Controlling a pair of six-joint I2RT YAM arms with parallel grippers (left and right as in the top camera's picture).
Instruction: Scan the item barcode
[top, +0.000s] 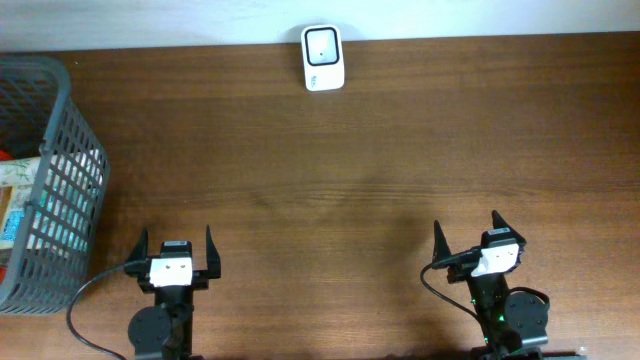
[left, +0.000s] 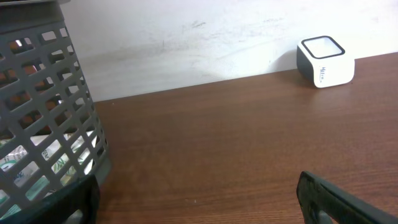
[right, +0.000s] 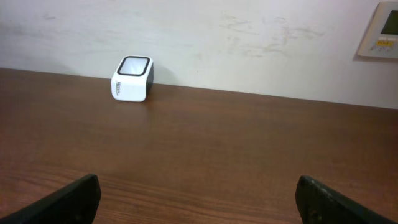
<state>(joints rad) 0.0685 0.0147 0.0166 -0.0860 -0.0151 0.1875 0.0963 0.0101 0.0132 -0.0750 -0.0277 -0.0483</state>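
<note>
Both arms are sitting at the near edge of the desk (top: 330, 170). The left end effector (top: 177, 240) is standing with its fingers spread wide apart, holding nothing, and the right end effector (top: 467, 226) is doing the same. The white scanner (top: 323, 57) is sitting at the desk's far edge, against the wall. Some packaged items (top: 18, 195) are lying inside the grey basket (top: 60, 120) at the far left.
</note>
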